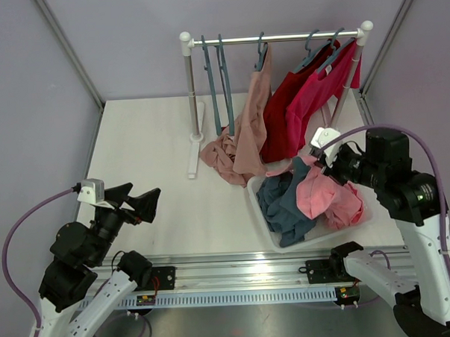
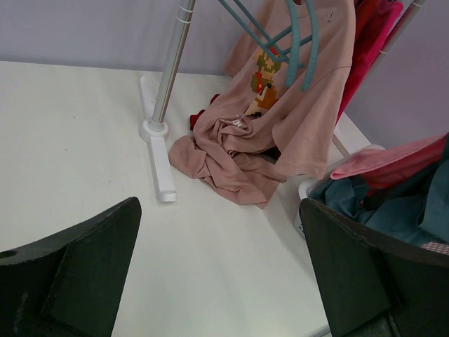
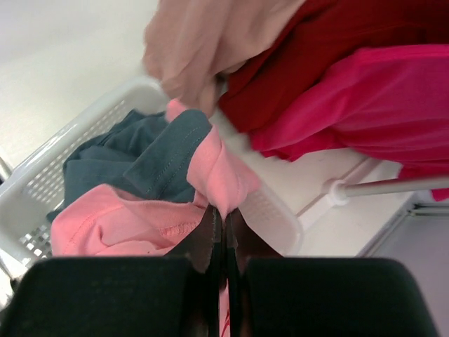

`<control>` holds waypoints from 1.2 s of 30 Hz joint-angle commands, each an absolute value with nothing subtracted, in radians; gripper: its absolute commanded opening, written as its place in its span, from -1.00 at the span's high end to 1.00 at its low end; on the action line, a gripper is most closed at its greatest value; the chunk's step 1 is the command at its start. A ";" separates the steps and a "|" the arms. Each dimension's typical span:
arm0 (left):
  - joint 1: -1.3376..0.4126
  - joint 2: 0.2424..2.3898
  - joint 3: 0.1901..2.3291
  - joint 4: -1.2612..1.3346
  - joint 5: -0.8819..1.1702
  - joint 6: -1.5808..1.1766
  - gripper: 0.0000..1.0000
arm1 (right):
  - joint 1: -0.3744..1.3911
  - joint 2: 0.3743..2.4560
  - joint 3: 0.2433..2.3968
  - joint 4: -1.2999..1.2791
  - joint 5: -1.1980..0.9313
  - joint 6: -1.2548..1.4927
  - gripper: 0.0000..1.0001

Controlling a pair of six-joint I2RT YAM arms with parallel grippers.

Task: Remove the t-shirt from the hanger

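**Right hand** (image 3: 224, 219) clenched on a fold of the salmon-pink cotton t-shirt (image 3: 112, 228). The shirt is off any hanger and mostly heaped in the white perforated plastic basket (image 3: 42, 179) at 4 o'clock on the white desk (image 1: 149, 142), beside slate-blue garments (image 1: 282, 203); the pinch probably serves to deposit it there. **Left hand** (image 1: 134, 198), at 8 o'clock, spread wide and empty, apparently waiting. At 12 o'clock a tan t-shirt (image 1: 246, 138) sags from its teal plastic hanger (image 1: 262, 56) onto the desk.
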State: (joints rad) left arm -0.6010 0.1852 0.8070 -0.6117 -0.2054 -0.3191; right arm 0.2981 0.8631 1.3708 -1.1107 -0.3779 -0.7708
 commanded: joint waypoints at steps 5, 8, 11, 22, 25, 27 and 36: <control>-0.598 0.189 0.828 -0.583 -0.192 -0.310 -0.98 | 0.278 0.914 1.510 -0.995 -0.311 -0.686 1.00; -0.598 0.190 0.827 -0.584 -0.195 -0.307 -0.98 | 0.278 0.884 1.432 -1.003 -0.327 -0.722 1.00; -0.598 0.192 0.827 -0.584 -0.196 -0.302 -0.98 | 0.273 0.841 1.355 -1.029 -0.359 -0.764 1.00; -0.598 0.212 0.811 -0.552 -0.172 -0.310 -0.98 | 0.270 1.070 0.915 -0.918 -0.425 -0.831 0.96; -0.600 0.206 0.807 -0.560 -0.169 -0.317 -0.98 | 0.270 1.237 0.891 -0.876 -0.417 -0.810 0.90; -0.598 0.201 0.801 -0.561 -0.169 -0.321 -0.97 | 0.268 1.296 0.884 -0.858 -0.407 -0.795 0.89; -0.598 0.195 0.784 -0.560 -0.155 -0.333 -0.98 | 0.267 1.135 0.972 -0.957 -0.416 -0.766 -0.10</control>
State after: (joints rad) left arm -0.6010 0.1928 0.7860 -0.6033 -0.1822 -0.3229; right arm 0.2726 1.2392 0.8879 -0.9180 -0.4042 -0.7872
